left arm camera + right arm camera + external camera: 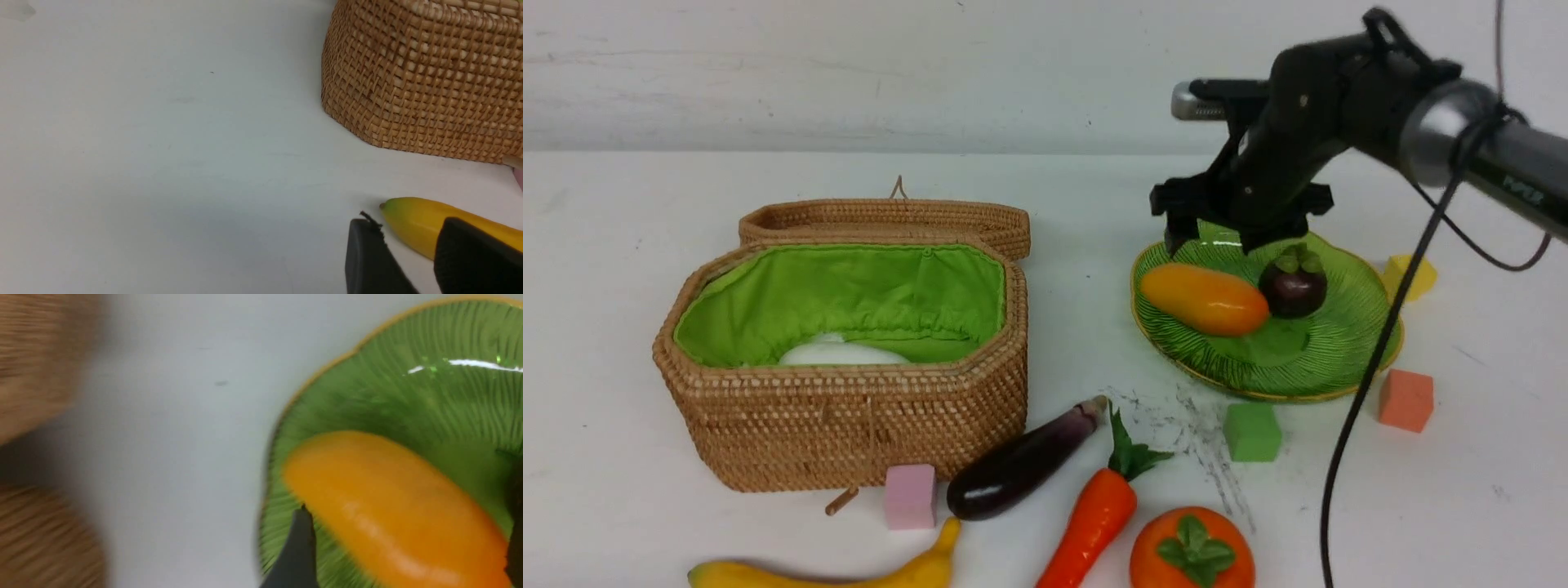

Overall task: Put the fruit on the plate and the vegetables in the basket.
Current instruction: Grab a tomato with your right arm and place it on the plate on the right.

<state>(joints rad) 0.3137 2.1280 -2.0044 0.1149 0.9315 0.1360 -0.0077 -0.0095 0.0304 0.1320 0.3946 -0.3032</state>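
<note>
The green plate (pixel 1307 359) (pixel 367 396) holds the orange mango (pixel 1205 300) (pixel 388 506) and the dark mangosteen (pixel 1293 286). My right gripper (pixel 1213 241) (pixel 408 539) hangs open over the plate's far side, jaws wide on either side of the mango, which lies on the plate. The wicker basket (pixel 849 425) (pixel 429 81) stands open with the white vegetable (pixel 841 354) inside. Eggplant (pixel 1021 469), carrot (pixel 1094 514), persimmon (pixel 1191 551) and banana (pixel 915 572) (pixel 412 220) lie on the table in front. My left gripper (pixel 408 228) is open beside the banana's tip, holding nothing.
Foam cubes sit on the table: pink (pixel 909 496) by the basket's front, green (pixel 1252 431) and orange (pixel 1405 400) before the plate, yellow (pixel 1417 273) at its right. The basket lid (pixel 890 220) lies open behind. A black cable (pixel 1364 384) hangs across the plate.
</note>
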